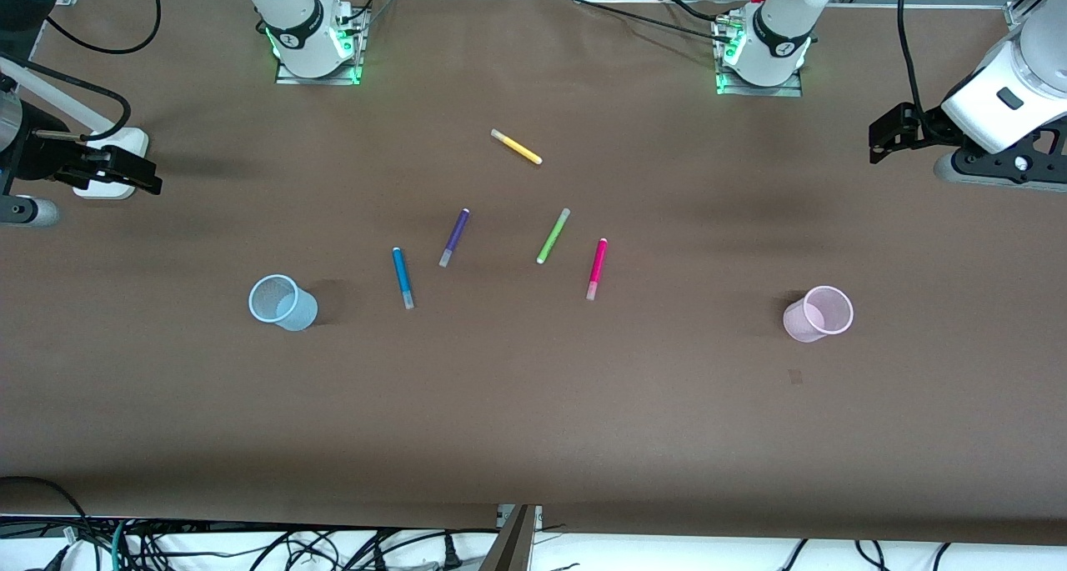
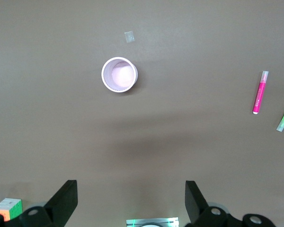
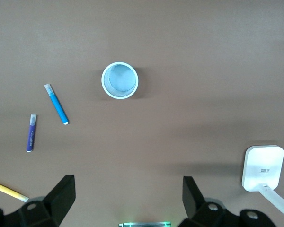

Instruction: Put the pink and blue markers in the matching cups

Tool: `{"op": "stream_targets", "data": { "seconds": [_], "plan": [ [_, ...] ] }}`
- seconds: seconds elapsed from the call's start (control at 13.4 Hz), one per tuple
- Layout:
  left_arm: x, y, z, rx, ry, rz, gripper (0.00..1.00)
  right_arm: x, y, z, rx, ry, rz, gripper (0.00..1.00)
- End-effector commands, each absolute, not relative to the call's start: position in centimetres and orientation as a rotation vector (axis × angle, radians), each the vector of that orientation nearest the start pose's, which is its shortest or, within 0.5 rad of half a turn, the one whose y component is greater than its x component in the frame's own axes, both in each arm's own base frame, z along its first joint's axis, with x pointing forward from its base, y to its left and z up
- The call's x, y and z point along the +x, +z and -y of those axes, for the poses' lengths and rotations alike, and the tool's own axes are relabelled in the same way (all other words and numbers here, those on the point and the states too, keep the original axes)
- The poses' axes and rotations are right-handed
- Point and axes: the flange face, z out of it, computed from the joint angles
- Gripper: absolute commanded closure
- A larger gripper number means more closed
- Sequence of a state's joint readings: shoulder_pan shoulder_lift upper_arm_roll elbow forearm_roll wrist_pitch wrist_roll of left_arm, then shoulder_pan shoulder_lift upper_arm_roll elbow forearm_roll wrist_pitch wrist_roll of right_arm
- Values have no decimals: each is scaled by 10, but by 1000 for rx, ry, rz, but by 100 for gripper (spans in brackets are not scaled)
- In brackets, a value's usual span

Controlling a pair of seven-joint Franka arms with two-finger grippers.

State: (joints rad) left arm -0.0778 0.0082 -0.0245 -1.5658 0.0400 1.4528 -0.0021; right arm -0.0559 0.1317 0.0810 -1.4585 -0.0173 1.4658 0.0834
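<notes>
At the right arm's end of the table the right gripper [image 1: 137, 175] hangs in the air above a small white box [image 1: 107, 164], its fingers [image 3: 61, 195] spread wide with nothing between them. The pale blue cup [image 1: 282, 302] stands upright on the brown table [image 1: 533, 404] toward that same end, with nothing in it. Just beside it, toward the middle, lies the blue marker [image 1: 403, 277], flat on the table with its pale cap end nearer the front camera. Next comes a purple marker [image 1: 454, 237], then, farther from the camera, a yellow marker [image 1: 517, 147]. A lime-green marker [image 1: 553, 235] lies beside the pink marker [image 1: 597, 268], which also rests flat, cap end nearer the camera. Well apart from it, toward the left arm's end, the pale pink cup [image 1: 819, 313] stands upright and holds nothing. The left gripper [image 1: 885, 142] hangs over that end of the table, its fingers [image 2: 65, 198] likewise wide apart and holding nothing.
</notes>
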Motion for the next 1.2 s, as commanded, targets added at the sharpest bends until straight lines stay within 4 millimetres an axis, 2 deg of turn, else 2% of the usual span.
{"op": "stream_targets", "data": {
  "seconds": [0.0, 0.6, 0.82, 1.12],
  "plan": [
    [543, 617, 53, -3064, 189, -127, 0, 583, 597, -8, -3141, 182, -117, 0],
    [545, 613, 58, -3062, 201, -165, 0, 583, 597, -8, -3143, 180, -114, 0],
    [553, 600, 60, -3060, 236, -171, 0, 583, 596, -8, -3143, 180, -117, 0],
    [555, 595, 61, -3070, 245, -149, 0, 591, 585, -22, -3136, 182, -109, 0]
  ]
}}
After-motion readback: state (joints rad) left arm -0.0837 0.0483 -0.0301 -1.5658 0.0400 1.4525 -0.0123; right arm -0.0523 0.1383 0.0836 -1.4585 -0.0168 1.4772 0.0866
